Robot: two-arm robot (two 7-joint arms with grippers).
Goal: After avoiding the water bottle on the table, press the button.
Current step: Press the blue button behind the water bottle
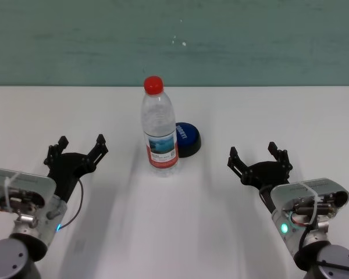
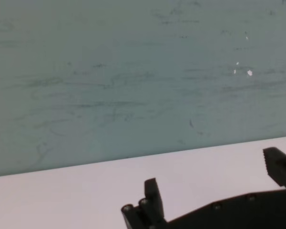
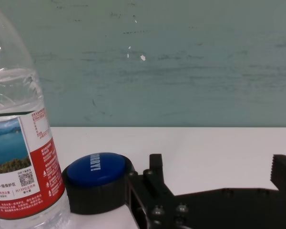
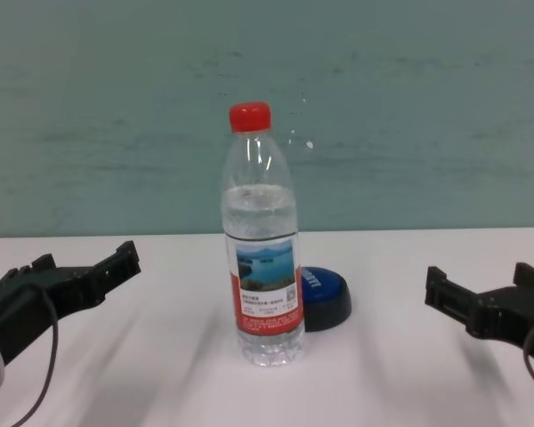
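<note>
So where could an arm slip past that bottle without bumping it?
Bare table lies right of the button, ahead of the open right gripper. More bare white lies between the open left gripper and the water bottle. It is crowded only mid-table: the bottle stands just left of the button.

I see the water bottle [image 1: 160,129] ahead of my left gripper [image 1: 80,147] and to its right: clear plastic, red cap, a label with a blue lake photo and a red edge. Ahead-left of my right gripper [image 1: 259,157], the button [image 1: 186,138] has a blue top with white letters and a black base. Both grippers are black. The table [image 1: 267,110] is plain white, the wall [image 1: 250,40] dull green.
</note>
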